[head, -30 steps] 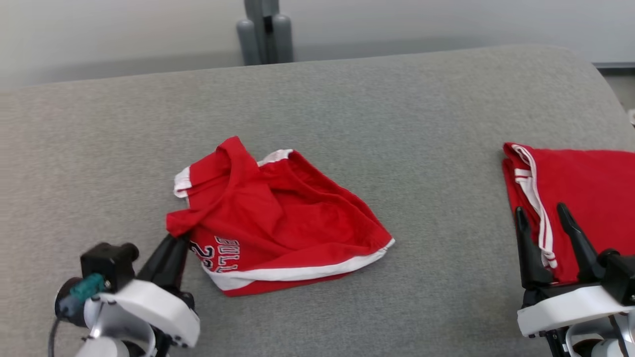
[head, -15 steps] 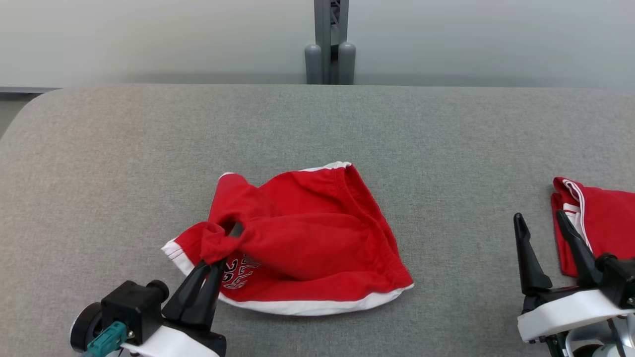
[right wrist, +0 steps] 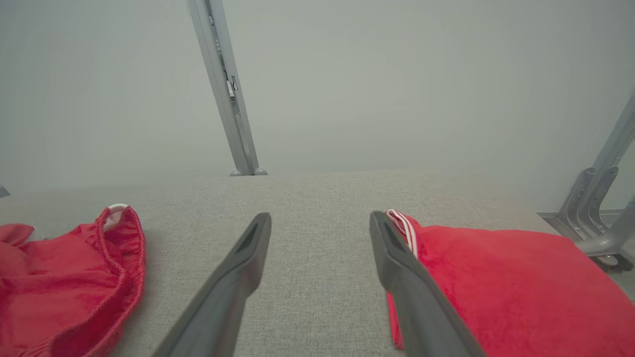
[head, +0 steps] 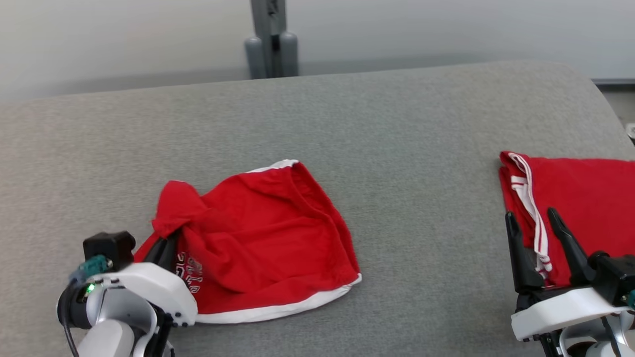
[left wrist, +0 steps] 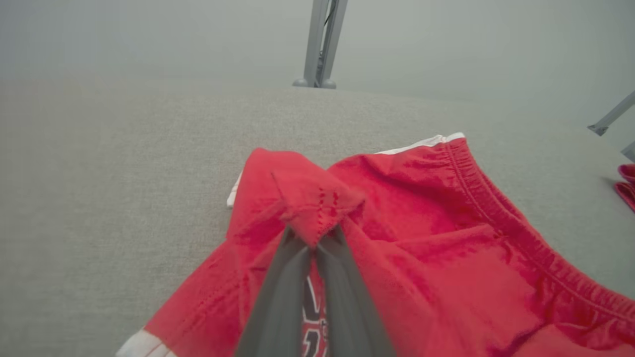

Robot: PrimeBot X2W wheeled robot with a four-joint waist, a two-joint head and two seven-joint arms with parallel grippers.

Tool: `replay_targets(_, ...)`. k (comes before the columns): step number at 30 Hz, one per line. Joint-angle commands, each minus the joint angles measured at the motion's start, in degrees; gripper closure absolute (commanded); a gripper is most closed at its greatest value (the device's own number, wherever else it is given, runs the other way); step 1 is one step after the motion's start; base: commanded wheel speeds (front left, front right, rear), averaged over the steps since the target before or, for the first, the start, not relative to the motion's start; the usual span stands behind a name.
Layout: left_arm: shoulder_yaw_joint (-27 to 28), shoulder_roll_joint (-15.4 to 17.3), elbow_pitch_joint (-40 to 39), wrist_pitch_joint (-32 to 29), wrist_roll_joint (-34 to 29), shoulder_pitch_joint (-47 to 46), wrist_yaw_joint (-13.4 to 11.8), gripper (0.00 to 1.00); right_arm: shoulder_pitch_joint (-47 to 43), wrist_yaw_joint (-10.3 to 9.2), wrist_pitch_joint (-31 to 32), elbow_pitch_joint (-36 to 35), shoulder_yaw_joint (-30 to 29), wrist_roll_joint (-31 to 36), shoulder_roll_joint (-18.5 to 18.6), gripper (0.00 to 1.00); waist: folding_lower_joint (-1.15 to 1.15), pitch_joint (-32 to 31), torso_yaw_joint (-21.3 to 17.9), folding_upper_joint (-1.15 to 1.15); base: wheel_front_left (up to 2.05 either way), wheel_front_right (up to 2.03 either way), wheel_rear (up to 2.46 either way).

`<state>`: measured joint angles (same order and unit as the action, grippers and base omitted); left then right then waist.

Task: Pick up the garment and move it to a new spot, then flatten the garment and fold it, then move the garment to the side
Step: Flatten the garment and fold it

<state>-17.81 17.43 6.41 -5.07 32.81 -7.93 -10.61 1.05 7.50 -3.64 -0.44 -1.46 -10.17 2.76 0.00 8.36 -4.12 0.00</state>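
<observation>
The garment (head: 258, 238) is a pair of red shorts with white trim and a printed number, lying crumpled on the grey cloth table (head: 397, 129) at the left of centre. My left gripper (head: 166, 243) is shut on a raised fold at the garment's left edge; in the left wrist view its fingers (left wrist: 292, 277) pinch that red fold of the garment (left wrist: 446, 223) together. My right gripper (head: 533, 223) stands open at the lower right with nothing between its fingers (right wrist: 238, 267), away from the garment (right wrist: 64, 277).
A second red garment with white stripes (head: 575, 198) lies folded at the table's right edge, just behind my right gripper and also in the right wrist view (right wrist: 496, 282). A grey metal post (head: 270, 39) stands behind the table. Bare grey cloth lies between the two garments.
The head camera has swung, shifting the whole scene. My left gripper has stayed shut on the garment's fold, and the cloth has been dragged and reshaped, with the number now partly hidden. The right gripper stays open.
</observation>
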Motion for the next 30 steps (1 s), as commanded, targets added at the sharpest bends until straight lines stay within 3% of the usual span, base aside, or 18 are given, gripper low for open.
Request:
replay_targets(1,0.5,-0.4,3.7,0.5,0.9,-2.3,0.7,1.00,0.8,0.00,-0.6,0.2,0.1,-0.4,0.3,0.00,0.00,1.6,-2.1,0.00,0.00,0.00,0.00)
replay_targets(4,1.1,-1.5,10.2,1.6,1.9,-5.4,1.6,0.96,1.1,-0.01,-0.9,0.3,0.0,-0.6,0.3,0.00,0.00,2.5,-3.0,0.00,0.00,0.00,0.00)
replay_targets(5,1.4,-1.9,12.1,2.4,2.0,-6.3,1.7,0.69,1.1,0.00,-1.1,0.3,-0.2,-0.6,0.3,0.00,0.00,2.6,-3.1,0.00,0.00,0.00,0.00)
replay_targets(6,1.7,-2.3,13.8,3.3,2.2,-7.1,1.9,0.23,1.0,0.00,-1.2,0.4,-0.3,-0.6,0.3,0.00,0.00,2.7,-3.1,0.00,0.00,0.00,0.00)
replay_targets(7,1.6,-2.6,15.3,4.1,2.2,-7.5,2.1,0.00,1.0,-0.01,-1.2,0.4,-0.4,-0.7,0.3,0.00,0.00,2.8,-3.0,0.00,0.00,0.00,0.00)
replay_targets(13,3.1,-3.5,18.8,12.0,1.8,-7.2,2.5,0.00,1.3,0.00,-1.1,0.2,-0.8,-0.2,0.3,0.00,0.00,2.1,-1.2,0.00,0.00,0.00,0.00)
replay_targets(17,4.5,-2.9,16.4,15.4,1.7,-4.4,1.3,0.00,1.4,-0.01,-0.9,0.0,-0.6,0.2,0.3,0.00,0.00,1.3,0.5,0.00,0.00,0.00,0.00)
replay_targets(23,5.7,-1.2,7.6,17.6,-0.4,0.9,-2.3,0.00,1.3,0.00,-0.6,-0.7,0.0,0.6,0.3,0.00,0.00,0.1,3.3,0.00,0.00,0.00,0.00)
replay_targets(30,4.4,2.1,-4.7,15.4,-4.2,6.7,-5.9,0.00,0.6,-0.01,0.1,-0.7,1.4,1.3,0.3,0.00,0.00,-2.5,4.7,0.00,0.00,0.00,0.00)
